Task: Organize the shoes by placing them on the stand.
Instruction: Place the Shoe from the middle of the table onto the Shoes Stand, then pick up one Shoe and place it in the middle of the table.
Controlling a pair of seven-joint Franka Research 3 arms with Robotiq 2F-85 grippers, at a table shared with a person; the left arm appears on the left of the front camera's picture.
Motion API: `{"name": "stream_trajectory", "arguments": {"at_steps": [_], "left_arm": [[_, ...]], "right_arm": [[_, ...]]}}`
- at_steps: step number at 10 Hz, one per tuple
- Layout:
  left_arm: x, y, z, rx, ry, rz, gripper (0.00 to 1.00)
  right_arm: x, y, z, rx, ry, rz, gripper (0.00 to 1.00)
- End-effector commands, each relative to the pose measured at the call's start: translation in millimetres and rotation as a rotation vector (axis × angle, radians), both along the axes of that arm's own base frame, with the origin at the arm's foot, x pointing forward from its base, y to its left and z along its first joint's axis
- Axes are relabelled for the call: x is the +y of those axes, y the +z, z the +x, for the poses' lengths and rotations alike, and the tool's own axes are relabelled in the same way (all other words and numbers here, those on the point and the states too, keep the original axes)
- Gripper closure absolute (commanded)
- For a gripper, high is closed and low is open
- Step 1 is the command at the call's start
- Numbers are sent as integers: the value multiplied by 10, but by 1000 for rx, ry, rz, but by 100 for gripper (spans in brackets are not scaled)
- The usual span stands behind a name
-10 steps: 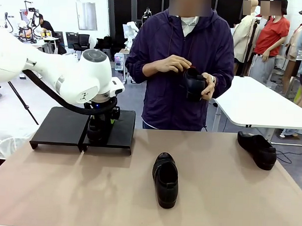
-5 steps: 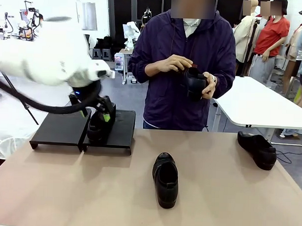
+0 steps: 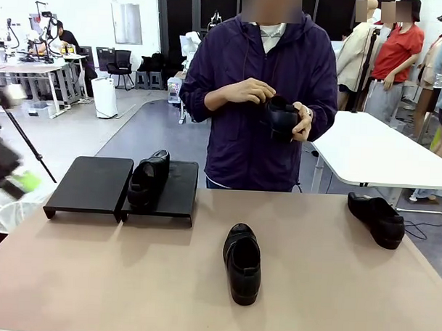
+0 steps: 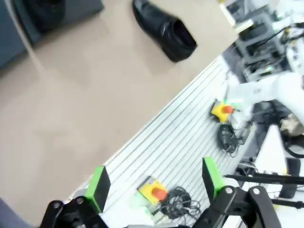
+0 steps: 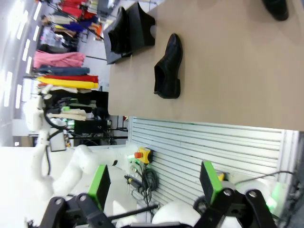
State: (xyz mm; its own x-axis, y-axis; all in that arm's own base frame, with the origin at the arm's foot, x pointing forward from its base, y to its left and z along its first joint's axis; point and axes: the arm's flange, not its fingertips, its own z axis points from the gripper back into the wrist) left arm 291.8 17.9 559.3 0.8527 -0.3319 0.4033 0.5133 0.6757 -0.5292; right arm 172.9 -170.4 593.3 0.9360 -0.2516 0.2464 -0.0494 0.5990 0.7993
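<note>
Tan matte table (image 3: 93,277): glossy black shoe (image 3: 148,179) on sloped flat stand (image 3: 90,183), right panel. Second shoe (image 3: 242,263) mid-table toward front edge; third shoe (image 3: 377,218) near far right corner, clipped by frame in right wrist view. Fourth shoe (image 3: 282,118) in person's hands (image 3: 249,92), half hidden. Left gripper (image 4: 154,183) fingers apart, empty, motion-blurred in front view. Right gripper (image 5: 154,183) apart, empty.

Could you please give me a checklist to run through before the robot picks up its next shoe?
1. Open, unloaded left hand: ok.
2. Open, unloaded right hand: ok.
3. Room on the stand: ok, its right panel carries just the placed shoe.
4. Access to the middle shoe: ok, it sits alone on its sole on the table.
5. Reach to the far-right shoe: cannot tell.
6. The fourth shoe set down: not ok, the person holds it.
</note>
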Motion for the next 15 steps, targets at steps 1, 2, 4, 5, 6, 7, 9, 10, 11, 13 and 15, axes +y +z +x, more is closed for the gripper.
{"name": "stream_trajectory", "arguments": {"at_steps": [1, 2, 4, 5, 6, 7, 9, 10, 11, 13, 15], "left_arm": [[306, 45, -307, -19, 70, -74, 0], [382, 102, -458, 3, 162, -83, 0], [268, 18, -223, 2, 43, -38, 0], [268, 18, -223, 2, 43, -38, 0], [268, 18, -223, 2, 43, -38, 0], [268, 18, -223, 2, 43, -38, 0], [268, 18, -223, 2, 43, -38, 0], [268, 18, -223, 2, 43, -38, 0], [268, 18, -223, 2, 43, -38, 0], [268, 18, -223, 2, 43, -38, 0], [268, 18, -223, 2, 43, -38, 0]], "right_arm": [[-8, 41, 2, -33, 12, 17, 0], [-8, 41, 2, -33, 12, 17, 0], [-8, 41, 2, -33, 12, 17, 0], [-8, 41, 2, -33, 12, 17, 0], [-8, 41, 2, -33, 12, 17, 0], [-8, 41, 2, -33, 12, 17, 0], [-8, 41, 2, -33, 12, 17, 0], [-8, 41, 2, -33, 12, 17, 0], [-8, 41, 2, -33, 12, 17, 0], [-8, 41, 2, -33, 12, 17, 0], [-8, 41, 2, -33, 12, 17, 0]]}}
